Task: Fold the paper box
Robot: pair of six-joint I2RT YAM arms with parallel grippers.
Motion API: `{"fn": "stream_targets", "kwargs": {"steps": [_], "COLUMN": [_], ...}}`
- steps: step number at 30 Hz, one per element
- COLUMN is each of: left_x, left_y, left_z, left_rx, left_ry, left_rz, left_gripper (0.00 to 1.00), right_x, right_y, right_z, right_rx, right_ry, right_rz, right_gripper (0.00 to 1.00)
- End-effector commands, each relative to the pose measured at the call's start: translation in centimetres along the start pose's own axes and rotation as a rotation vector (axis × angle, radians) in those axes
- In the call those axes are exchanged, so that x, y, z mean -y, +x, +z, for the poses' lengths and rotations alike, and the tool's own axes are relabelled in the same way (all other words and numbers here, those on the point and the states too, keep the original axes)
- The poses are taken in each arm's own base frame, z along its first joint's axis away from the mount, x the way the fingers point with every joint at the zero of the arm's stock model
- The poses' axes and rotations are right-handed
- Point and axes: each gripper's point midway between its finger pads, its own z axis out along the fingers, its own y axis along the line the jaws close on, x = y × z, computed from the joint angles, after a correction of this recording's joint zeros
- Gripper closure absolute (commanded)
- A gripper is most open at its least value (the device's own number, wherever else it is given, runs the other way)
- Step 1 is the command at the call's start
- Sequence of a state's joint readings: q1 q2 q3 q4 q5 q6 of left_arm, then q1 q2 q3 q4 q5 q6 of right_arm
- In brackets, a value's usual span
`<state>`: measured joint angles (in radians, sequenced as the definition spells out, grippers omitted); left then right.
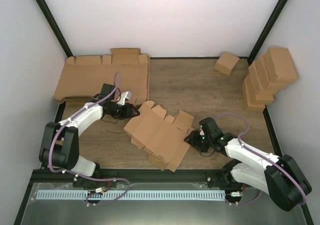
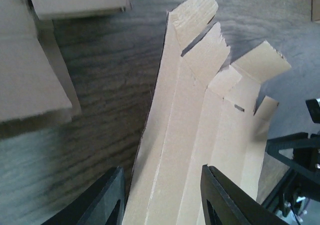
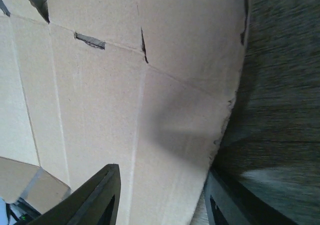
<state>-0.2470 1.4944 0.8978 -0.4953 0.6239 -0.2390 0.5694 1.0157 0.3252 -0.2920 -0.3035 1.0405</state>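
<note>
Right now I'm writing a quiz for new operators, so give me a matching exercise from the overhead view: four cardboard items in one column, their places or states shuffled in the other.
Items
1. paper box
2. flat cardboard sheets
3. small cube carton
4. pile of folded cartons

Places or states
A. far right, stacked against each other
B. in the middle, spread out with flaps open
C. far left corner, lying flat
D. far side, standing alone, right of centre

Pairs: 1-B, 2-C, 3-D, 4-A
</note>
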Motion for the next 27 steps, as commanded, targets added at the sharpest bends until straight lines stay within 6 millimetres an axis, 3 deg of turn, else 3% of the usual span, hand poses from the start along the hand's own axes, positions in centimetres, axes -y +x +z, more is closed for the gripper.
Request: {"fn": "stream_targets", "kwargs": {"steps": [1, 9, 14, 19, 23, 27], "left_x": [1.2, 1.8, 0.7, 1.0, 1.3, 2.0], "left_y": [1.3, 3.0, 2.4, 1.3, 0.7, 0.3], "left_z": [-0.2, 0.3, -0.4, -2.3, -4.1, -6.0], "left_rx": [-0.019, -0.066, -0.031, 0.038, 0.102, 0.173], "left_ry": [0.070, 0.062, -0.045, -0.103, -0.146, -0.170], "left_rz": [-0.002, 0.019, 0.033, 0.064, 0.103, 0.131], "left_gripper": [0.56, 0.62, 0.77, 0.96, 0.96, 0.96], "right_x": [-1.4, -2.2, -2.5, -3.9, -5.6, -8.5], "right_y": [-0.2, -1.4, -2.7, -4.0, -5.9, -6.7], "right_z": [0.5, 1.0, 1.1, 1.1, 0.1, -1.5], "right_rx": [-0.011, 0.015, 0.056, 0.072, 0.135, 0.172], "right_ry": [-0.055, -0.035, -0.001, 0.019, 0.038, -0.038], "right_rz": [0.000, -0.080, -0.174, -0.304, -0.416, -0.517], "right_gripper": [0.53, 0.55, 0.54, 0.50, 0.46, 0.32]}}
